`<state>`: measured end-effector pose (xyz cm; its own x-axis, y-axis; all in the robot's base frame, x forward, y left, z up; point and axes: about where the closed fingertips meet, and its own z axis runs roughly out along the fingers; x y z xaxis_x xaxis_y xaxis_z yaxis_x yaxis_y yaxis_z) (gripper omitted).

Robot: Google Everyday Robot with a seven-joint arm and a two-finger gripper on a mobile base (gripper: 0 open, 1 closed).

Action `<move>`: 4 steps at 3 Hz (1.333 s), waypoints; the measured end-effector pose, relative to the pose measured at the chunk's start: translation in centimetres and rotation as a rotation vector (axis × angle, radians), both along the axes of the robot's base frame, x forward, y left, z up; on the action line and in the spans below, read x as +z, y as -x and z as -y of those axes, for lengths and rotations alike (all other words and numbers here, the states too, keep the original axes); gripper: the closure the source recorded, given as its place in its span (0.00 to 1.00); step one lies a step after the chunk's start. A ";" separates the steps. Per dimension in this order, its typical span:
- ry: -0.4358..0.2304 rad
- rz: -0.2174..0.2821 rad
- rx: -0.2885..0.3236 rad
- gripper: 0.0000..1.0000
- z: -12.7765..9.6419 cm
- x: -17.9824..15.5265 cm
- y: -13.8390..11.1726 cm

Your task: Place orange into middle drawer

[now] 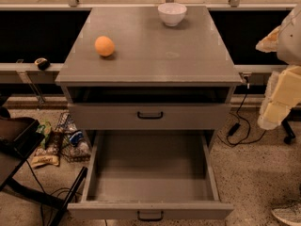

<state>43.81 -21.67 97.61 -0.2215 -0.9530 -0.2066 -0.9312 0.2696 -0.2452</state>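
FLOOR TO DESK, LEFT TO RIGHT: A wire basket of snack packets (70, 142) sits on the floor at far left, beside the grey desk (188, 55). The orange (104, 46) rests alone on the left half of the desk's top, well apart from the white bowl (171, 13) at the back edge. Below, one drawer front (117, 116) is closed. Beneath it, the middle drawer (150, 173) stands pulled out, with nothing inside. My jaws hang at the right edge of the view, on my pale arm (282, 95), clear of the desk and well away from the orange. They are spread wide. The pick is not yet begun. The risk, as I judge it, lies in the smooth, round fruit. An off-centre pinch or a nudge could send it rolling off the desk, and a release from too high could bounce it out of the drawer.
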 end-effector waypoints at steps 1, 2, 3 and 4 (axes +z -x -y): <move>0.000 0.000 0.000 0.00 0.0 0.0 0.0; -0.084 0.031 0.066 0.00 -2.4 -0.5 -2.5; -0.223 0.045 0.207 0.00 -7.7 -1.0 -7.3; -0.396 0.061 0.305 0.00 -13.3 -1.1 -12.0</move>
<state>55.84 -8.38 96.55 0.0785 -0.8181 -0.5698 -0.9694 0.0708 -0.2352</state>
